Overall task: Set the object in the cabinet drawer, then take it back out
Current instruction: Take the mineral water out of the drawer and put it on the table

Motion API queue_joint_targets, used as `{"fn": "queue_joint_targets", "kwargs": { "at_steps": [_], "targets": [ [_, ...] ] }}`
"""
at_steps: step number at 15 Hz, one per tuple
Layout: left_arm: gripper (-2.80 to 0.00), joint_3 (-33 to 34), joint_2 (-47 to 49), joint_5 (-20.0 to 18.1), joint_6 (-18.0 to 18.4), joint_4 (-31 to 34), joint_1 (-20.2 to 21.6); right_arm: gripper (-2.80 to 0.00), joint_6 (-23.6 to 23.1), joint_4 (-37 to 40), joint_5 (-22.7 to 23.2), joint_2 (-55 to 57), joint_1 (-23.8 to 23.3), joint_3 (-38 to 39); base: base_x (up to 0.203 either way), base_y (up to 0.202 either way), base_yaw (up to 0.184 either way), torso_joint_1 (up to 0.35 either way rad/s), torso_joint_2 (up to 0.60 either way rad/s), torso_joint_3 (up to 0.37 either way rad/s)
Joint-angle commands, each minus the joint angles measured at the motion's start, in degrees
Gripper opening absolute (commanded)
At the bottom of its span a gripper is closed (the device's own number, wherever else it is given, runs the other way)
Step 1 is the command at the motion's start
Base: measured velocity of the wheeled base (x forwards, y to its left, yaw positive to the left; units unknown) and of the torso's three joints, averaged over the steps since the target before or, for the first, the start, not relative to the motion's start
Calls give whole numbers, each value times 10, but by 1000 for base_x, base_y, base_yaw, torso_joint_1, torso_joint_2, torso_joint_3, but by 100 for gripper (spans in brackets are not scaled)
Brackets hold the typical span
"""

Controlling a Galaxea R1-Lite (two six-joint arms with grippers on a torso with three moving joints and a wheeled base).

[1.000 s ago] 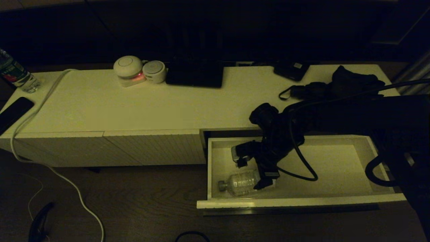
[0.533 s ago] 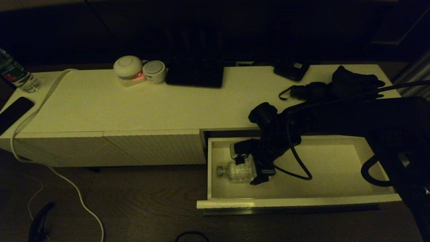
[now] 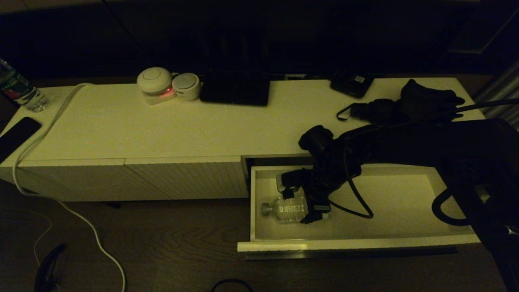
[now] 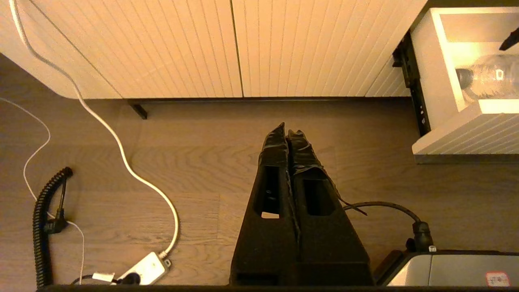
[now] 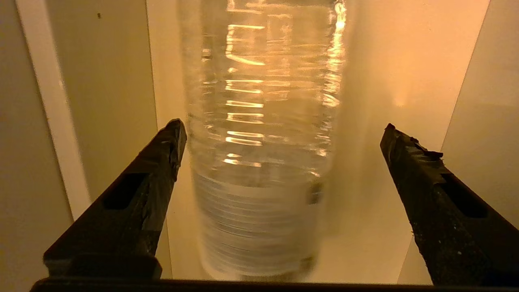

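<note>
A clear plastic bottle [image 3: 284, 209] [image 5: 263, 121] [image 4: 490, 77] lies on its side in the left part of the pulled-out cabinet drawer [image 3: 357, 244] [image 4: 458, 134], cap toward the drawer's left wall. My right gripper [image 3: 301, 207] [image 5: 284, 127] reaches down into the drawer and stands open astride the bottle's base end. One finger [image 5: 162, 162] is right against the bottle's side; the other finger [image 5: 421, 170] is well clear of it. My left gripper [image 4: 288, 132] is shut on nothing, hanging over the wooden floor in front of the cabinet.
On the cabinet top [image 3: 162, 125] stand two white round devices [image 3: 168, 85], a dark flat box [image 3: 235, 91], black gear [image 3: 405, 103], a water bottle [image 3: 18, 89] and a phone [image 3: 16, 136]. A white cable [image 3: 61, 202] trails to the floor.
The right gripper has shifted toward the back of the drawer, and the bottle has moved with it from the drawer's front wall to mid-depth. The left arm is unchanged.
</note>
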Motion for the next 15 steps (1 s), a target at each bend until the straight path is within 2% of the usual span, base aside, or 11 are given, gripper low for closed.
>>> {"fn": "queue_joint_targets", "kwargs": {
  "at_steps": [1,15],
  "targets": [
    [-280,0,-1,0,0,0,0,0,1,2,1,3,0,0,0,0,0,0,0,0],
    [-280,0,0,0,0,0,0,0,23,0,1,11,0,0,0,0,0,0,0,0]
  ]
}}
